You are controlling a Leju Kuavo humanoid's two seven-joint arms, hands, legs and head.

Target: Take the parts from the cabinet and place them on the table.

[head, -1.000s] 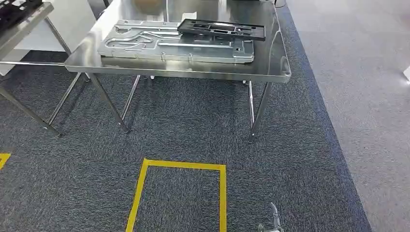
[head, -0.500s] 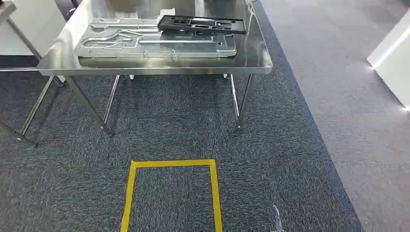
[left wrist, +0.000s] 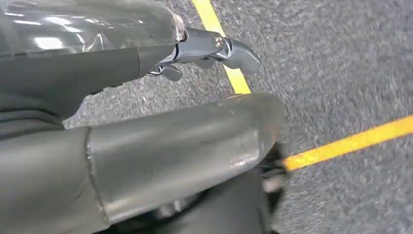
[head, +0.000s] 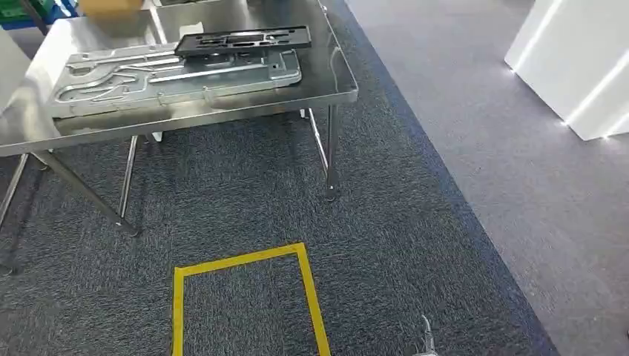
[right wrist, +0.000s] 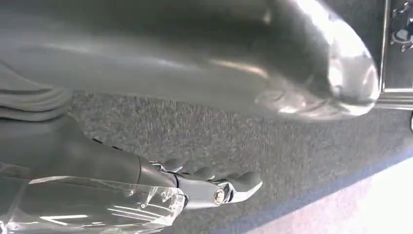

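We see 2 parts lying on the steel table [head: 326, 85] at the far left of the scene: a large silver metal plate [head: 170, 78] with raised channels, flat on the tabletop, and a black plastic frame [head: 241, 40] resting on the plate's far edge, reaching toward the table's right end. On the dark grey carpet [head: 245, 193] nearer to us, yellow tape [head: 308, 285] marks 3 sides of a rectangle, near the table's front legs. To the right the dark carpet meets a lighter grey floor [head: 519, 148], and a white cabinet [head: 578, 67] with lit edges stands at the far right. Our left hand [left wrist: 204, 48] hangs over the carpet above the yellow tape, fingers open and nearly straight, holding nothing. Our right hand [right wrist: 214, 187] hangs over the carpet too, fingers bent slightly apart, nothing in it; its tip pokes into the near edge of the head view [head: 425, 337].
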